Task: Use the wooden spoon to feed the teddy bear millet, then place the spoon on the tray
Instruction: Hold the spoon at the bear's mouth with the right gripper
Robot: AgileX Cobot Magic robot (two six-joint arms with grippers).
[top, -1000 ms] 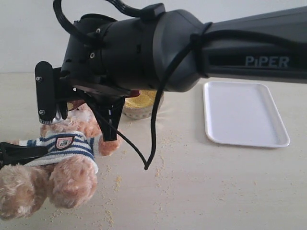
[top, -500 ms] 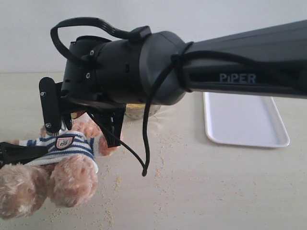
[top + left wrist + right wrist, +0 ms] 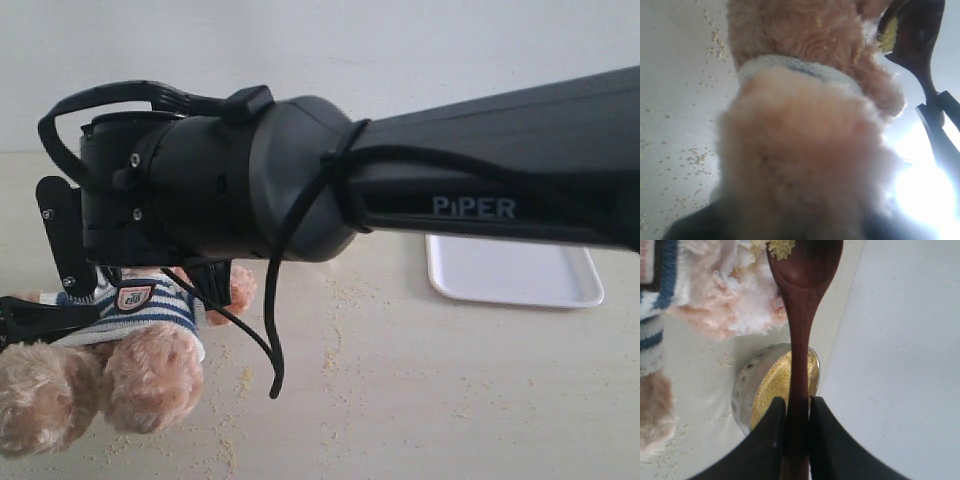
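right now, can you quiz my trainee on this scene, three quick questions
1. True or false: the wooden spoon lies on the tray.
2. What is the right gripper shut on? A) the spoon's handle B) the steel bowl C) the tray's rim
3. Fill in: the spoon's bowl, up by the teddy bear, carries a little ___.
Key: 1 false, it is held in the air, off the tray; 2 A; 3 millet
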